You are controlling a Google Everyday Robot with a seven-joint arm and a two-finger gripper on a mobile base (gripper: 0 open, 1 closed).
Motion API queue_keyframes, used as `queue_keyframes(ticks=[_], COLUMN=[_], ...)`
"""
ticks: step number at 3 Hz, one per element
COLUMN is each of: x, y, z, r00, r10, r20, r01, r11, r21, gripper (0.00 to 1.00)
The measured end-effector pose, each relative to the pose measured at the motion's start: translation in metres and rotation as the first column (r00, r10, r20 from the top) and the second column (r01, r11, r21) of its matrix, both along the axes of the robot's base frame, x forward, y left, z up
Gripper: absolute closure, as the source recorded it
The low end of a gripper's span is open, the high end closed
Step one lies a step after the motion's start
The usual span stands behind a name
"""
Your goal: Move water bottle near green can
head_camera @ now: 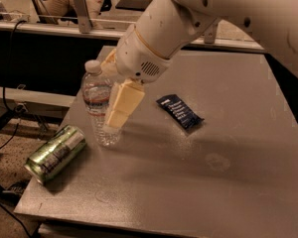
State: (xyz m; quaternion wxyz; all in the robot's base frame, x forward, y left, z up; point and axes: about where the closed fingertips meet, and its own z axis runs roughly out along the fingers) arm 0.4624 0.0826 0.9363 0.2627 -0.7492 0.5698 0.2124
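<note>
End effector (109, 114) apparently open beside upright water bottle (95, 90), near toppled green can (55, 153); label writing unreadable.

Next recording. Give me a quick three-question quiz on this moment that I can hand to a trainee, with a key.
1. True or false: the green can stands upright on the grey table.
2. Multiple choice: where is the claw? A. Over the green can. B. At the upright water bottle, low on its side. C. Raised over a bare part of the table.
3. Short answer: besides the bottle and the can, what else lies on the table?

Key
1. False: the can lies on its side near the table's corner.
2. B.
3. A dark blue snack wrapper, lying flat, apart from the bottle.
</note>
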Motion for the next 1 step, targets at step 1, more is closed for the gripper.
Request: queue_keyframes(ticks=[1], x=[0.0], y=[0.0], z=[0.0], r00=[1.0], r10=[0.0], r20=[0.0], r01=[0.0], r11=[1.0], r21=[0.0], gripper=[0.0])
